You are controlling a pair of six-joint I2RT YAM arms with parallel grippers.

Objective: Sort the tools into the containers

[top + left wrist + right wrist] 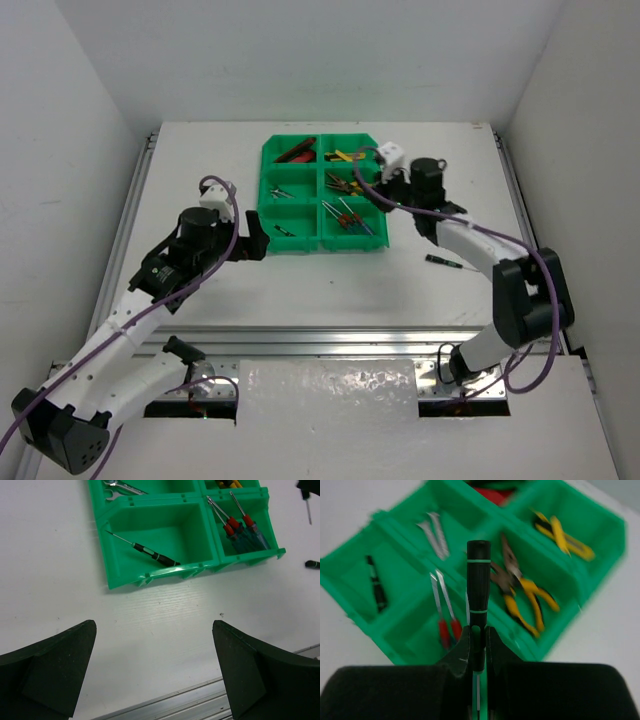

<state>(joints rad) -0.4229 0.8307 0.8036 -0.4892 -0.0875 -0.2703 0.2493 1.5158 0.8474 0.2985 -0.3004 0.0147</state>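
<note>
While the right gripper (pixel 478 647) had its fingers pinched tight on the lower end of a black precision screwdriver (pixel 478 580), handle pointing out ahead of them, it hung above the right side of the green tray (pixel 165 572). I could not tell which bin lay directly under it. By my reckoning that tool was mid-delivery, not yet sorted.

Over on the other side, the left gripper (pixel 154 645) stood spread as wide as it goes, with nothing between its fingers, hovering over bare table (pixel 330 290) just short of the tray's near-left corner.

Most of the sorting looked done. All 6 bins had something in them:
- a matching black screwdriver (pixel 150 554) alone in the near-left bin
- blue-handled screwdrivers (pixel 245 530) in the near-right one
- silver wrenches (pixel 434 530) and yellow-handled pliers (pixel 525 595) in the middle row
- red-and-black tools (pixel 296 152) and yellow utility knives (pixel 562 535) at the far end

Outside the tray I could pick out only 2 loose dark tools (pixel 445 262), lying on the table to the right of the tray, well apart from it. So what was left, as I judged it, was dropping the held screwdriver, probably with its twin, and fetching those last strays.
</note>
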